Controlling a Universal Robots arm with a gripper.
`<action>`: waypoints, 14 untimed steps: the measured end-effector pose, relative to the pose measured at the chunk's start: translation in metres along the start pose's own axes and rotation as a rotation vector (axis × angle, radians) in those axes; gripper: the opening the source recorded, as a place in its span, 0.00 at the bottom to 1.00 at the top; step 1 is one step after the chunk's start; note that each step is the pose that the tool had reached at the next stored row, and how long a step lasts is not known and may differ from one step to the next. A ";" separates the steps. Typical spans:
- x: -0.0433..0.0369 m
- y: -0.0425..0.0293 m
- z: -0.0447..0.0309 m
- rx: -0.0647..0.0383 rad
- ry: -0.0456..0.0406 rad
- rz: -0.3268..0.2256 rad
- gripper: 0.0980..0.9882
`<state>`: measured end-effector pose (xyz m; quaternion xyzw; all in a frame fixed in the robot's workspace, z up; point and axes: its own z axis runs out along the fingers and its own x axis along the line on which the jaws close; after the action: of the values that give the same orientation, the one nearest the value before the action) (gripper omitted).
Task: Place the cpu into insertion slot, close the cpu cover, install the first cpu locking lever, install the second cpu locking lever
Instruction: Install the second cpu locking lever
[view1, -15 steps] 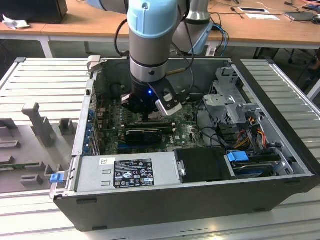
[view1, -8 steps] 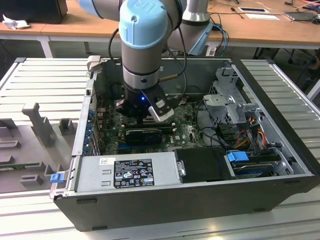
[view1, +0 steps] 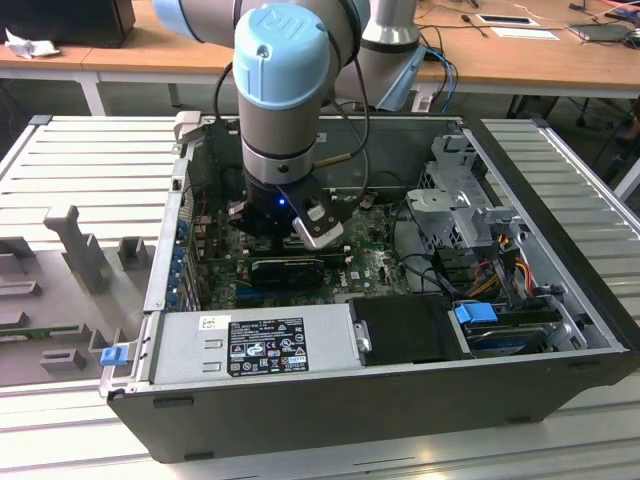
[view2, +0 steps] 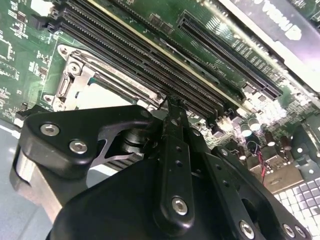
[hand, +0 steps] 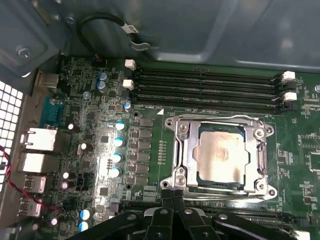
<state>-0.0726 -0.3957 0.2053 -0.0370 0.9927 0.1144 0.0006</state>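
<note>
In the first wrist view the cpu (hand: 220, 155) lies flat in its socket on the green motherboard, silver top up. The cpu cover (hand: 182, 150), a metal frame with a square window, lies down around it. My gripper (hand: 172, 192) is shut, its two black fingertips pressed together at the socket's edge, near one corner. A thin metal locking lever (hand: 225, 189) runs along that same edge. I cannot tell whether the fingertips touch it. In the second wrist view the gripper (view2: 172, 102) hides most of the socket, leaving the cover (view2: 75, 70) partly visible.
Several black memory slots (hand: 210, 85) run beside the socket. A black graphics card (view1: 290, 268) sits close to the arm's wrist. The power supply (view1: 250, 345), the drive cage (view1: 460, 200) and the case walls (hand: 200, 30) hem in the board. Capacitors (hand: 119, 142) stand beside the socket.
</note>
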 end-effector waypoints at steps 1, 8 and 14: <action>0.0000 -0.0001 0.0005 -0.003 -0.0002 0.000 0.01; 0.0006 -0.0013 0.0058 -0.034 -0.0025 0.000 0.01; 0.0030 -0.0017 0.0086 -0.063 -0.0046 -0.001 0.01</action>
<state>-0.0755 -0.3956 0.1965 -0.0371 0.9886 0.1456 0.0017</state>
